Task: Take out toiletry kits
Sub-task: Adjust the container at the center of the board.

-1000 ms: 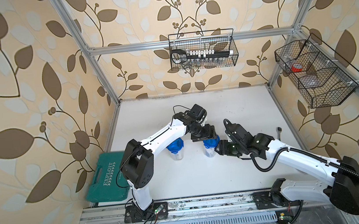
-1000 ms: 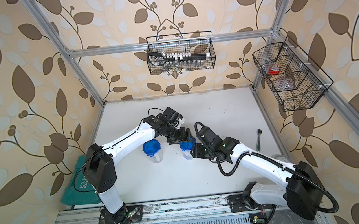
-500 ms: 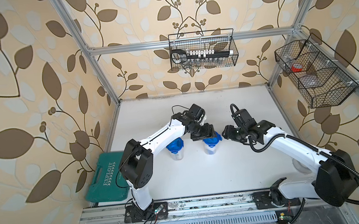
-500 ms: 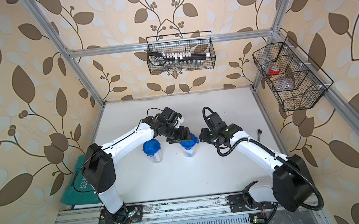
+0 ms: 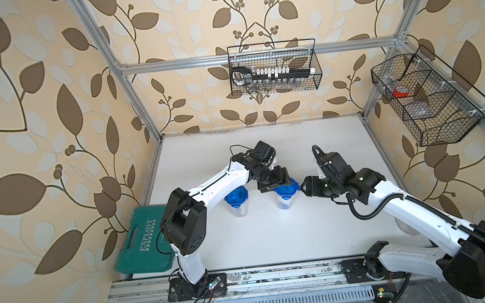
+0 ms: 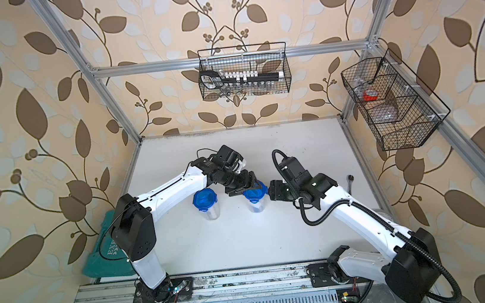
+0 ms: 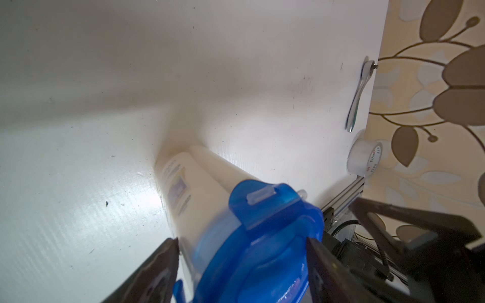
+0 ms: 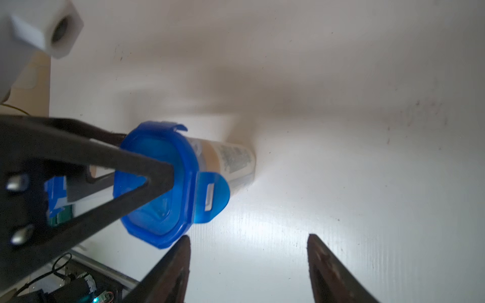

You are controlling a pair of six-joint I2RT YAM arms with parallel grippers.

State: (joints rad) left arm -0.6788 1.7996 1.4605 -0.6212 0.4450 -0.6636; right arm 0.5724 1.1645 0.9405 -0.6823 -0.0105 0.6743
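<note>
Two clear jars with blue lids stand mid-table in both top views: the left jar [image 5: 236,201] and the right jar [image 5: 285,198]. White labelled toiletry kits items [image 7: 178,189] [image 8: 233,157] show through the right jar's wall. My left gripper [image 5: 282,182] [image 7: 241,240] straddles that jar's blue lid [image 8: 157,183], one finger on each side, closed against it. One lid tab [image 8: 212,195] sticks outward. My right gripper [image 5: 302,185] [image 8: 248,236] stands open just to the jar's right, nothing between its fingers, one fingertip [image 8: 183,241] close to the lid's rim.
A green tool case [image 5: 143,244] lies on the table's left edge. Wire baskets hang on the back wall [image 5: 274,71] and the right wall [image 5: 428,100]. A metal wrench [image 7: 358,97] and a tape roll [image 7: 364,157] lie by the right edge.
My right arm swung from the jar's front-right, low over the table, round to the jar's right side, and its jaws widened a little. The left gripper stayed on the lid.
</note>
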